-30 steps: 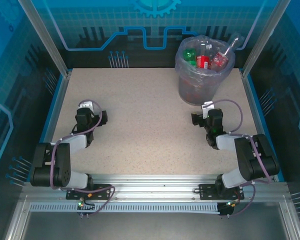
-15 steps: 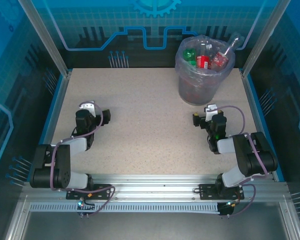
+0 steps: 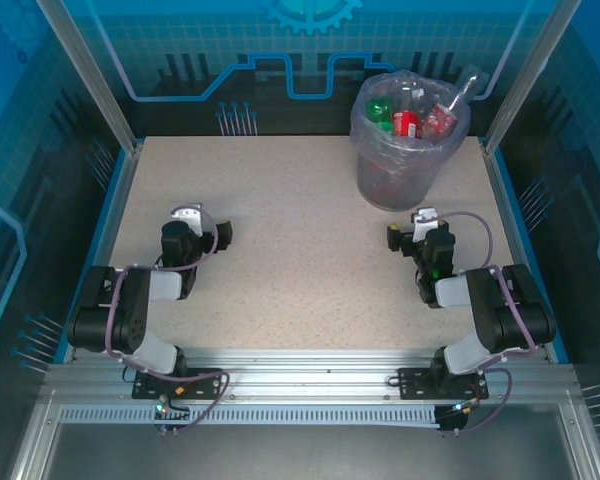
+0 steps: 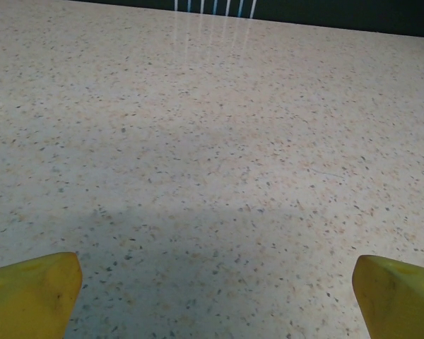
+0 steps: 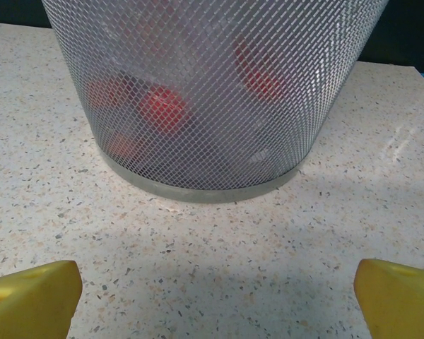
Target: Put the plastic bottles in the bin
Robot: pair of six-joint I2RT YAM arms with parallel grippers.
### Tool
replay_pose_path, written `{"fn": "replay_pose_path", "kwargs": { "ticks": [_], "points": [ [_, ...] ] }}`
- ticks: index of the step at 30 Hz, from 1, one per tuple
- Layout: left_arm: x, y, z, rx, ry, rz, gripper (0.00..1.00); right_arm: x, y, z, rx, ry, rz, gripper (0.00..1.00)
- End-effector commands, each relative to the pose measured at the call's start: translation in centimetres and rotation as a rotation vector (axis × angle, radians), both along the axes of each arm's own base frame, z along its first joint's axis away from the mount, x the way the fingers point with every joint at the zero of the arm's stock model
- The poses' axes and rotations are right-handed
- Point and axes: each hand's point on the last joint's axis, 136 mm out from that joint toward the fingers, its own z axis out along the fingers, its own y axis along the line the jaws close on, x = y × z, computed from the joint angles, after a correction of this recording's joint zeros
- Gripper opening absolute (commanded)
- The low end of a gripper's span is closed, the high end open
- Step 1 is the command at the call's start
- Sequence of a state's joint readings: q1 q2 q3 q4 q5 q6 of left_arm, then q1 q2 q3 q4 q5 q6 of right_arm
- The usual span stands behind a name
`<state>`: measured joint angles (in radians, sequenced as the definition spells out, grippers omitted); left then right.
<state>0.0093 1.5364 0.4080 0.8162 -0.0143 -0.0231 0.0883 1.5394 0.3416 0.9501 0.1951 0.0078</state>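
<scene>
Since a second ago the left arm has folded back toward its base, its wrist swinging a little to the right, and the right arm has hardly moved. Speckled beige table (image 3: pixel 300 260) stretches between the arms, walled by blue panels (image 3: pixel 180 60) with a circuit pattern and aluminium posts (image 3: pixel 85 70). At the far right stands the bin, round wire mesh lined with a translucent bag (image 3: pixel 365 125). The plastic bottles (image 3: pixel 408 122) are heaped inside up to the rim, mostly red-labelled, with a green one (image 3: pixel 380 108) on the left. Left gripper (image 4: pixel 215 304) hangs low over the table, yellow fingers (image 4: pixel 28 293) spread wide. Right gripper (image 5: pixel 215 304) faces the bin's foot, likewise spread.
</scene>
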Motion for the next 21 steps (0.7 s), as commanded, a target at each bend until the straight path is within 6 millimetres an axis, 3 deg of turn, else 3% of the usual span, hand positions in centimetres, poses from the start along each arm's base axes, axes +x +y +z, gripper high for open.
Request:
{"fn": "replay_pose_path", "kwargs": {
  "ticks": [1,21],
  "points": [
    [0.22,0.09,0.73,0.028,-0.046,0.002,0.99,0.83,-0.69,0.86,0.007,-0.016,-0.040,1.00],
    [0.23,0.17,0.81,0.031,-0.055,0.005,0.99,0.98,-0.18,0.84,-0.007,-0.010,-0.022,1.00]
  ]
}}
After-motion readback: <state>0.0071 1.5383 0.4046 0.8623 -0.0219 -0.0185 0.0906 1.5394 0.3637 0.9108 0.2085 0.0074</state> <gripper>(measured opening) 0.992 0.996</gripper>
